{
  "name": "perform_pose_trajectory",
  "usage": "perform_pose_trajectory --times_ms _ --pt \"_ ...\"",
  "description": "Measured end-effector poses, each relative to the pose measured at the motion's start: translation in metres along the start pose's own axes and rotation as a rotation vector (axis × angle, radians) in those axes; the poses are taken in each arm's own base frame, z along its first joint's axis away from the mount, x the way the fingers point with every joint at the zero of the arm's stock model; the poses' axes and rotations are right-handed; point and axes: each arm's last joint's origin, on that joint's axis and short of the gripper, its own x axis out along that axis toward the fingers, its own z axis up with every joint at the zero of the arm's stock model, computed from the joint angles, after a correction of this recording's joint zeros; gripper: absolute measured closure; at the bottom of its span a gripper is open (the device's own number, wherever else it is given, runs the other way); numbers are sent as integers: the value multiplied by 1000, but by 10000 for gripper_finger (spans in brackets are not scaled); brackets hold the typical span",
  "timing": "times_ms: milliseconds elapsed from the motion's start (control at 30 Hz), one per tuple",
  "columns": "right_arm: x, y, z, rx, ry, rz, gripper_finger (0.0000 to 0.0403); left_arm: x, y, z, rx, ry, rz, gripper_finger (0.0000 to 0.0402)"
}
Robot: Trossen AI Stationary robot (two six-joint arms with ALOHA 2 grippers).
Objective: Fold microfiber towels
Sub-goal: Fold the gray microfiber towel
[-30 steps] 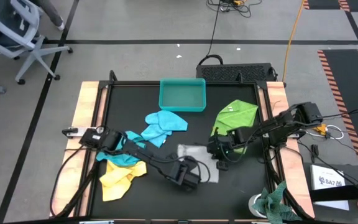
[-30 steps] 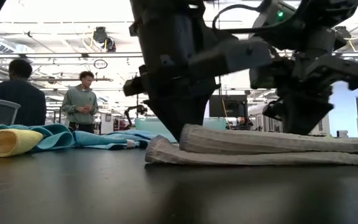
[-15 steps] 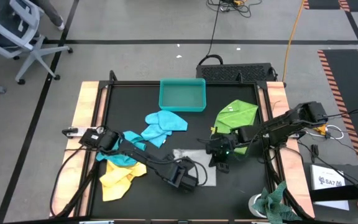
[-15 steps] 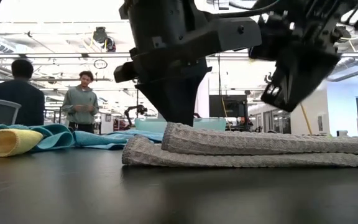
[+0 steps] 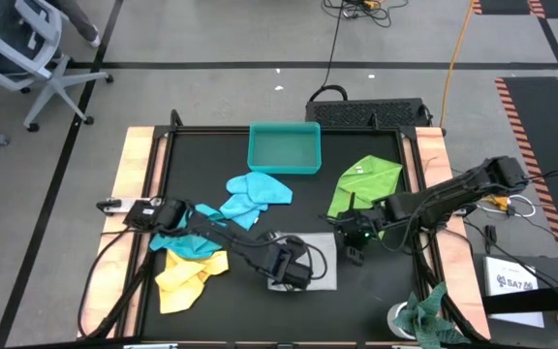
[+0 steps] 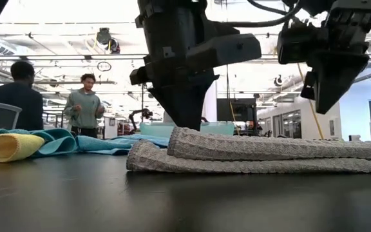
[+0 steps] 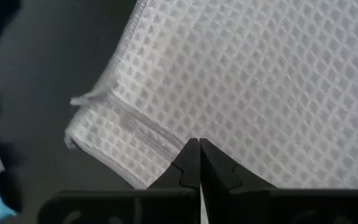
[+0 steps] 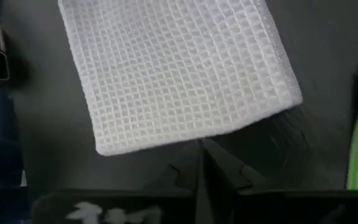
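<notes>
A pale grey microfiber towel (image 5: 316, 262) lies folded in two layers on the black table, near its front middle. My left gripper (image 7: 199, 144) is shut and stands on the towel's left end (image 6: 189, 129), pointing steeply down. My right gripper (image 6: 321, 106) is shut on nothing and hangs clear above the towel's right part, just off its right edge (image 5: 356, 247). A lime green towel (image 5: 366, 182) lies crumpled at the right. Blue and turquoise towels (image 5: 255, 194) and a yellow one (image 5: 184, 283) lie at the left. My left gripper presses its shut fingertips (image 7: 194, 163) down on the upper layer of the grey towel, close to that layer's hemmed left edge (image 7: 148, 134). The fingers come from above, slanting. The towel lies flat on the table under them.
A teal plastic tray (image 5: 284, 147) stands at the far middle. A mottled dark green-and-white rag (image 5: 429, 315) lies off the table's near right corner. Bare black tabletop shows in front of the grey towel (image 6: 185, 200). Two people stand in the room behind (image 6: 82, 106).
My right gripper has lifted off the grey towel, rolled, and drawn back toward the table's right edge. The towel's left end has slid a little toward the left under my left gripper and now lies still, folded.
</notes>
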Motion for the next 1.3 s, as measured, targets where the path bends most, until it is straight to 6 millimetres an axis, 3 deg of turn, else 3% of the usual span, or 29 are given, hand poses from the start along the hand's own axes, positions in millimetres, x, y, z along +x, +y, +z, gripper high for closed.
perform_pose_trajectory --times_ms 300,500,1167,1300 --pt "24 -21 -6 147 -39 -39 287 2 5 5 34 13 7 401" --pt "34 -39 -15 228 -100 -9 254 2 7 4 39 25 20 401" --pt "43 -57 -30 236 -269 121 262 3 10 7 -32 32 22 401" --pt "43 -57 -30 234 -270 122 292 -12 17 13 -59 15 4 401"
